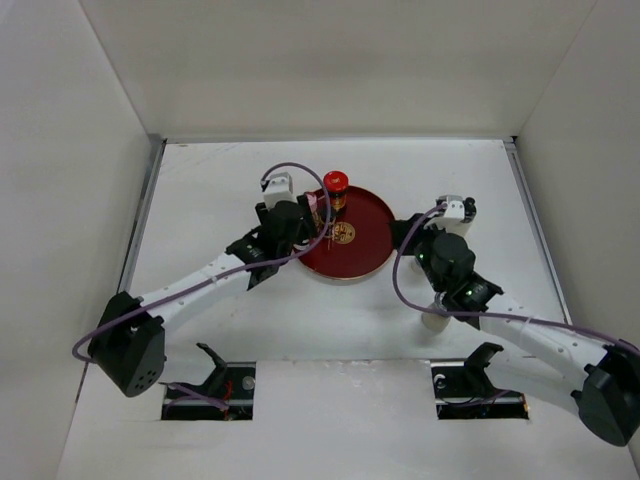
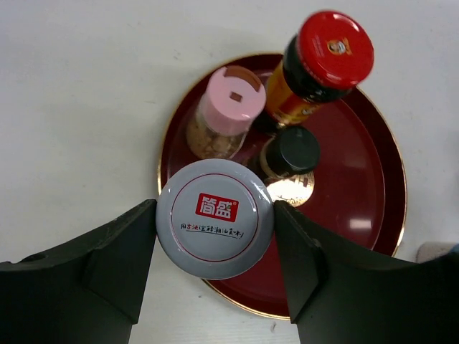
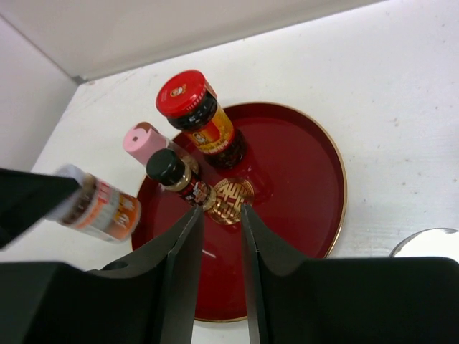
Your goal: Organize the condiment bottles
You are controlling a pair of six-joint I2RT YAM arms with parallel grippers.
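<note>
Three bottles stand on my red tray; left gripper clamps a grey-lidded jar, right gripper slightly open, seemingly empty.

Four condiment bottles, one tray

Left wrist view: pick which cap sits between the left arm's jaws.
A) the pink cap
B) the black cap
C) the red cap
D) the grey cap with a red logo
D: the grey-capped jar fills the gap between the two dark jaws, while the red-capped jar, the pink-capped shaker and the black-capped bottle stand free on the red tray.
</note>
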